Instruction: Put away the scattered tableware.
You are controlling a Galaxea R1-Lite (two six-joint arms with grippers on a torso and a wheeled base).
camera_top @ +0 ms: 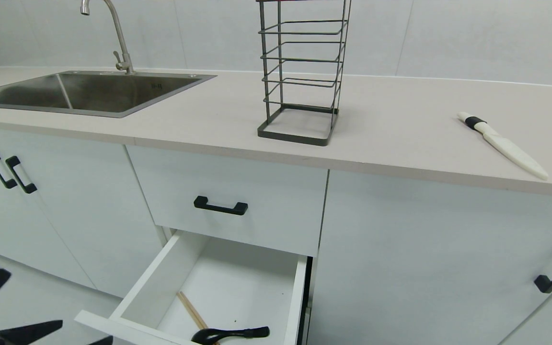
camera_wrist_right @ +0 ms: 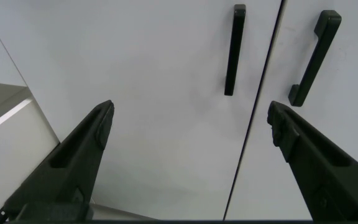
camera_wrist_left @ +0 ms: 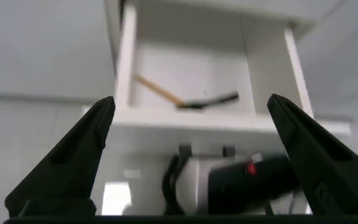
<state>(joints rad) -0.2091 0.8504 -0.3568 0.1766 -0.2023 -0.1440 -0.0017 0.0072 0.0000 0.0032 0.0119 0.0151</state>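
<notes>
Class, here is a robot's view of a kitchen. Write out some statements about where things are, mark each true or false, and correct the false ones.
1. The white knife lies on the counter, to the right of the wire rack. True.
2. The wire rack stands inside the sink. False: it stands on the counter, to the right of the sink.
3. The lower drawer is open, with a black utensil and a wooden stick inside. True.
4. The left gripper is shut on a spoon. False: its fingers are spread open and hold nothing.
</notes>
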